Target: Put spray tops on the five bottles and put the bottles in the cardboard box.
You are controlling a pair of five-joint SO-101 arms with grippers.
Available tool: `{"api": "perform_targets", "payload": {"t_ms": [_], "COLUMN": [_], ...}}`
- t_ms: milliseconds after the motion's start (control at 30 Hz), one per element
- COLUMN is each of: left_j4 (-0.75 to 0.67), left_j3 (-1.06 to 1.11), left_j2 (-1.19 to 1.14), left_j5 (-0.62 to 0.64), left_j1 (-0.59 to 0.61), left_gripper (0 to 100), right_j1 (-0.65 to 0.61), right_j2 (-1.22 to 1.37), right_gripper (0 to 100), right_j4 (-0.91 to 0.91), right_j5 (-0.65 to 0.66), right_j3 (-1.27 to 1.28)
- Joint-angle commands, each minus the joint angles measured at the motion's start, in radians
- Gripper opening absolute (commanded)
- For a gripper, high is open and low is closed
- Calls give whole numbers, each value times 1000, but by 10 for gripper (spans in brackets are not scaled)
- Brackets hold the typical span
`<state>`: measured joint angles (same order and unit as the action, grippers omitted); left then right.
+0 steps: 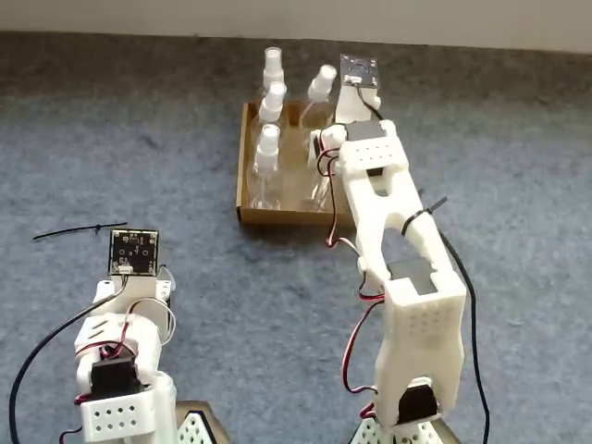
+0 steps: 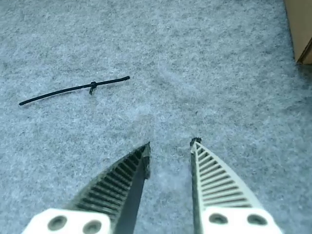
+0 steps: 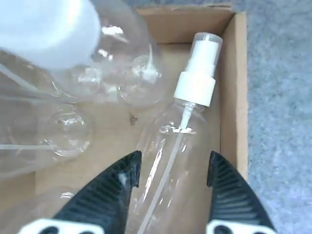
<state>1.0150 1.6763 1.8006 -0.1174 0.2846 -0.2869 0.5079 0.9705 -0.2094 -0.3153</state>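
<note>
The cardboard box lies at the far middle of the table and holds several clear bottles with white spray tops. My right arm stretches over the box. My right gripper is down inside it, its fingers open on both sides of a tilted clear bottle whose spray top points toward the box wall. My left gripper hangs open over bare carpet at the near left, with nothing between its fingers.
A black zip tie lies on the grey carpet just ahead of the left gripper, also seen as the zip tie in the high view. A corner of the box shows far off. Open carpet surrounds the box.
</note>
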Motion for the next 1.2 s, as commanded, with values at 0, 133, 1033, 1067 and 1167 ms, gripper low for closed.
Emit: {"api": "perform_targets", "payload": {"t_ms": [0,133,1033,1067,1167], "left_j4": [0,-2,0,0,0], "left_j3": [19,19,19,19,19], "left_j2": [13,13,13,13,13], "left_j5": [2,2,2,2,2], "left_j1": [16,16,16,16,16], "left_gripper": [133,133,133,133,133], "right_j1": [13,13,21,21,21], "right_j2": [-19,-19,-18,-18,-18], "right_gripper": [177,177,71,71,71], "right_j4": [39,67,65,65,65], "right_j5": [-11,-11,-120,-120,-120], "right_j3": [-18,-18,-18,-18,-18]}}
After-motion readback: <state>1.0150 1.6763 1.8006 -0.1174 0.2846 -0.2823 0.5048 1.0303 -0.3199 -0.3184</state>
